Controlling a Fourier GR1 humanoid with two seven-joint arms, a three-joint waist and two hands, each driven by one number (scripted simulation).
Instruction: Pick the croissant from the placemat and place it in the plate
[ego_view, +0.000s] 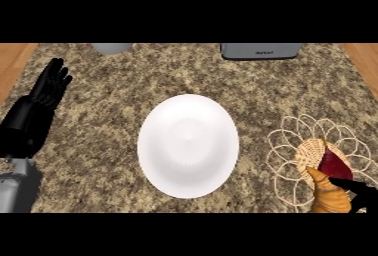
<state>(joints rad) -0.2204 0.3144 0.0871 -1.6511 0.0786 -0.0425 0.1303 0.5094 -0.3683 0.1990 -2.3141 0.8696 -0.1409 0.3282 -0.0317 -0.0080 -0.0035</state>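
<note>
We count 1 white plate mid-surface, 1 croissant on 1 woven placemat w/ right hand fingers pinching it; left hand rests open, far left.

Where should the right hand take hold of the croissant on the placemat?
Grip the croissant across its thick middle, coming from the right, where the right hand already sits by it. It lies lengthwise on the placemat, tapered tip pointing away, so the narrow end offers less to hold. The plate waits to its left.
</note>
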